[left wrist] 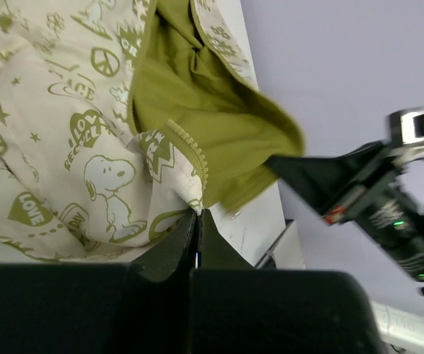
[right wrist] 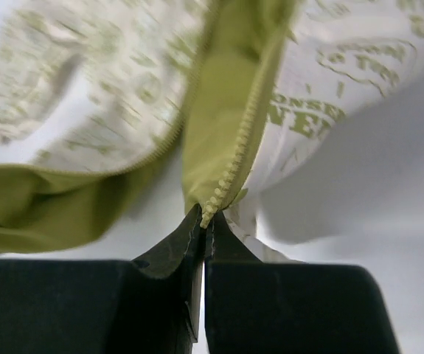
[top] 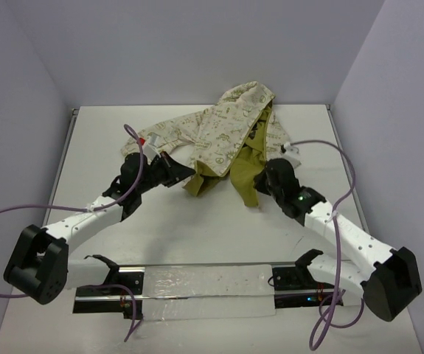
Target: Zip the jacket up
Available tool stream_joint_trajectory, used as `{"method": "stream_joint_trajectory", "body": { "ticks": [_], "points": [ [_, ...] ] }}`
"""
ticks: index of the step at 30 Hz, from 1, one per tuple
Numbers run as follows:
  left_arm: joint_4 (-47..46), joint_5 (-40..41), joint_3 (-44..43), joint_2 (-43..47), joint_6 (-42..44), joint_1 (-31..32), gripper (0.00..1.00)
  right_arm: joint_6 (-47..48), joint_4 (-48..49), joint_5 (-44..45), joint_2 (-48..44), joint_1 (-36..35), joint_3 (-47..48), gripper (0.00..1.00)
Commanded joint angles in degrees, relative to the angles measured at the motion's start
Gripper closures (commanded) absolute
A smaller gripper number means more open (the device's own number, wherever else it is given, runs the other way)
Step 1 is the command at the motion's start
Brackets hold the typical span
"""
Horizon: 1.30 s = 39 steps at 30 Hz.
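Setting: a robot test cell in a lab.
Enclosure: plain pale walls (top: 20, 110) stand close along the left, far and right edges of the table (top: 197, 236).
Surface: flat, white, with a thin raised border.
Machines: a left arm (top: 86, 214) and a right arm (top: 344, 236), white with black joints, are based at the near corners.
Wiring: purple cables (top: 5, 214) loop in the open from both arms.
Mounting: a metal rail (top: 108, 291) runs along the near edge.
Work piece: one jacket (top: 226, 133) lies toward the far edge.
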<state>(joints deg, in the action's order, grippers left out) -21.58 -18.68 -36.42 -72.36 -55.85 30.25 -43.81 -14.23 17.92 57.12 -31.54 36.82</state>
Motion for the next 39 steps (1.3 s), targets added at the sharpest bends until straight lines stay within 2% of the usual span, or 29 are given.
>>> {"method": "stream_joint_trajectory", "body": {
  "ticks": [1, 3, 5, 6, 8, 9, 11, 12, 14, 15, 16, 20, 27, 32, 36, 39],
  "points": [
    [10.27, 8.9, -3.28, 5.11, 2.41, 0.16, 1.0, 14.33, -8.09, 2.01, 8.84, 0.17, 16.3, 1.0],
    [12.33, 10.49, -2.86, 6.13, 1.94, 0.15, 1.0, 15.38, -7.77, 1.89, 11.36, 0.18, 18.88, 1.0],
    [17.26, 14.93, -2.36, 5.83, 0.13, -0.01, 1.0, 18.48, -8.44, -0.59, 21.32, 0.25, 25.62, 1.0],
    [17.31, 15.15, -1.72, 5.14, 0.11, -0.01, 1.0, 18.62, -8.73, -1.36, 22.26, 0.25, 29.58, 1.0],
    [13.22, 12.94, 1.82, 2.44, -0.82, 0.07, 1.0, 21.18, -13.74, -5.38, 37.15, 0.25, 45.91, 1.0],
    [12.0, 11.98, 2.61, 1.83, -1.25, 0.24, 1.0, 21.3, -15.93, -5.77, 41.69, 0.17, 50.72, 1.0],
    [10.66, 11.1, 3.45, -0.04, -2.36, 0.74, 1.0, 22.59, -23.1, -9.04, 56.11, 0.08, 63.94, 0.94],
    [10.59, 11.22, 3.44, -0.81, -2.41, 0.88, 1.0, 22.73, -25.08, -10.44, 59.4, 0.08, 70.87, 0.89],
    [10.6, 11.47, 3.09, -1.91, -2.07, 1.21, 1.0, 23.06, -30.85, -12.25, 67.96, 0.08, 81.3, 0.57],
    [10.76, 11.5, 2.83, -2.18, -1.94, 1.22, 1.0, 23.09, -31.46, -13.21, 69.35, 0.08, 82.76, 0.45],
    [10.78, 11.85, 2.62, -2.48, -1.27, 1.3, 1.0, 23.51, -30.08, -15.14, 69.45, 0.18, 82.38, 0.36],
    [11.77, 12.82, -0.28, -5.9, 0.4, 1.29, 1.0, 23.98, -25.52, -17.54, 65.48, 1.09, 78.25, 0.26],
    [11.62, 12.02, -2.08, -8.78, 1.7, 1.22, 1.0, 25.28, -23.3, -20.18, 59.56, 1.31, 70.41, 0.25],
    [12.24, 12.44, -2.43, -8.99, 1.97, 1.27, 1.0, 19.88, -10.04, -22.99, 51.53, 1.34, 50.96, 0.25],
    [12.79, 12.9, -2.01, -8.58, 2.23, 1.39, 1.0, 16.68, -3.13, -28.68, 51.65, 0.63, 43.72, 0.25],
    [13.93, 14.47, -1.15, -7.66, 1.88, 1.3, 1.0, 16.12, -2.6, -30.01, 53.36, -0.45, 42.71, 0.27]
  ]
}}
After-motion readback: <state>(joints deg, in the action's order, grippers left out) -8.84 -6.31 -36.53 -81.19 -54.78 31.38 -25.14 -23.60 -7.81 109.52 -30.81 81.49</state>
